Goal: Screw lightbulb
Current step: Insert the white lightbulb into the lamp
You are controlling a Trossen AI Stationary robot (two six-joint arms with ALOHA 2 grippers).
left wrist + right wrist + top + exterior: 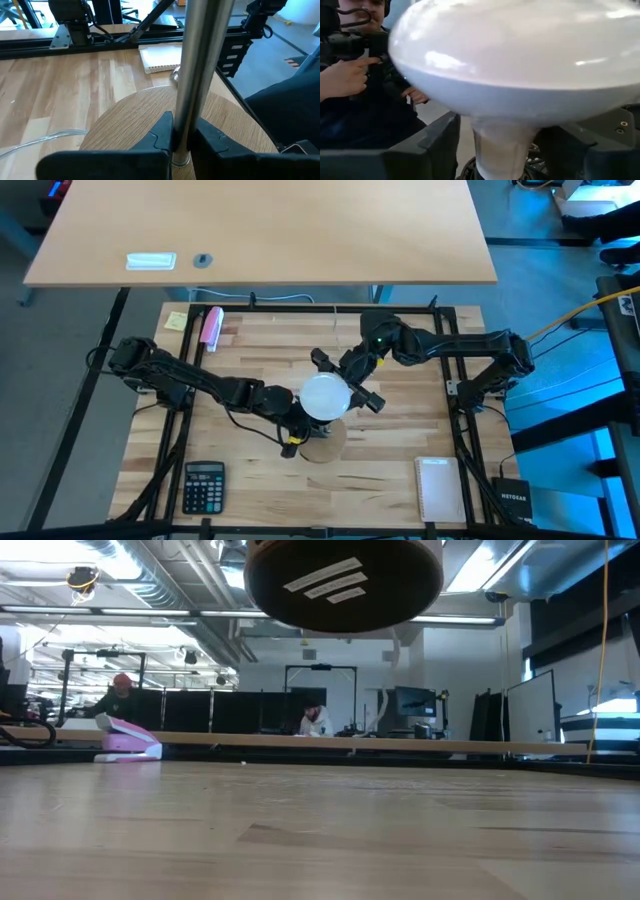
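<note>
Screwing step: right gripper (345, 385) is closing around the lightbulb (324, 397) while left gripper (292, 420) clamps the lamp's metal stem (197, 65); next, likely rotation.

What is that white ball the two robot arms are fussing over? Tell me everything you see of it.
It is the lightbulb: a smooth, glossy white globe that narrows to a paler neck underneath. It stands globe-up near the middle of the wooden table, above a round wooden base. The right gripper has a dark finger on each side of the neck; whether they press on it is unclear.
</note>
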